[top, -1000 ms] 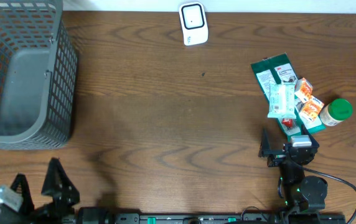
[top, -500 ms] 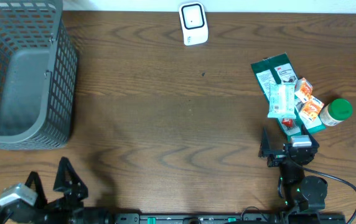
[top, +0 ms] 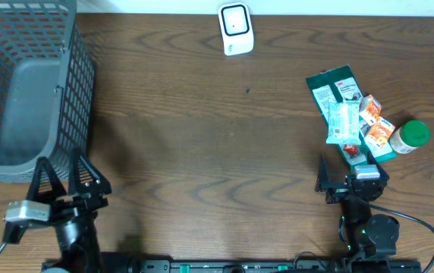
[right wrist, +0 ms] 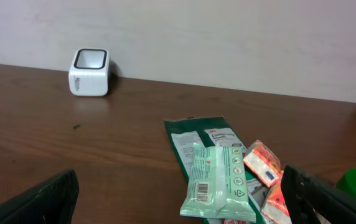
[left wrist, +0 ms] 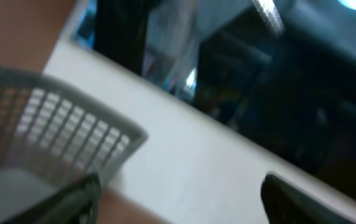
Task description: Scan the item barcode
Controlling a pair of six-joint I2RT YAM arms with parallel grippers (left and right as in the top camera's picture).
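One scanner, one basket, one green-capped bottle.

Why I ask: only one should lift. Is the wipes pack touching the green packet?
Touching. The overhead view shows the wipes pack lying flat on the green packet, overlapping it.

The white barcode scanner stands at the far centre. Well apart, to the right, a pale green wipes pack lies flat on a dark green packet, touching two orange cartons.
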